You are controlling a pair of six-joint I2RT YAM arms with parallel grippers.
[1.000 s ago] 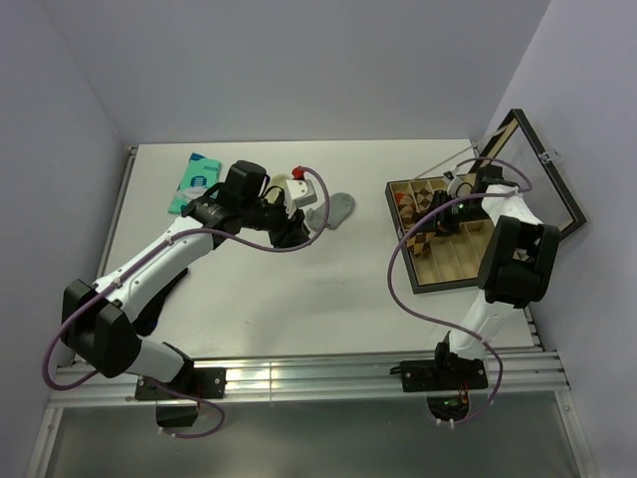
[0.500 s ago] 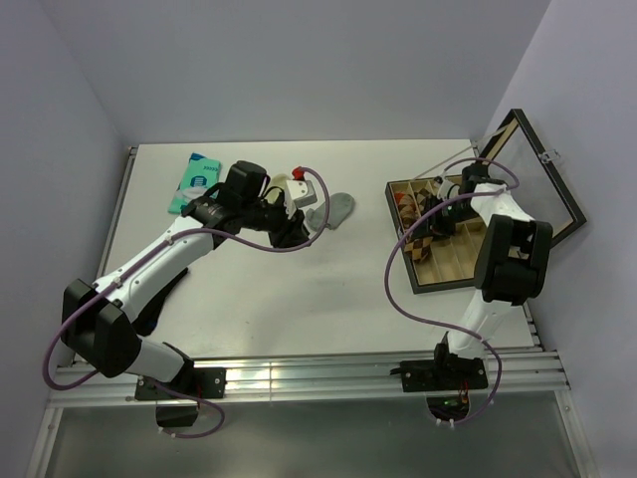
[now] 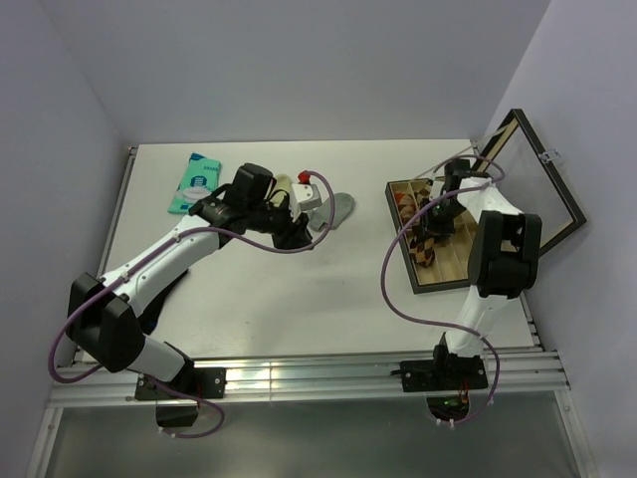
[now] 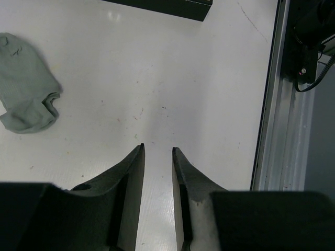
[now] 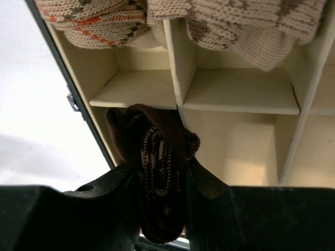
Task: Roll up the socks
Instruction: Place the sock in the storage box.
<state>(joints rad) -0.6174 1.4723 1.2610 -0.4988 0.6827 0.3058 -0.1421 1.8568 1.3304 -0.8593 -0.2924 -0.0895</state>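
I look down on a flat white surface (image 3: 299, 299), boxed in by plain pale lilac walls (image 3: 299, 70) behind and on both sides. A ribbed aluminium rail (image 3: 318, 370) runs along its near edge. Light is even, shadows soft.

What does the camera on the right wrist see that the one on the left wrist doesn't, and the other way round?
Right wrist only: the right gripper clamped on a rolled dark-brown patterned fabric sock, held over a cream-lined divided box; tan knitted socks fill compartments at the top of the picture.

Left wrist only: the left gripper, jaws slightly apart with nothing between them, a flat grey ankle sock lying on the white table, and a metal rail.

Both: their own gripper along the bottom edge, plus some of the white table.
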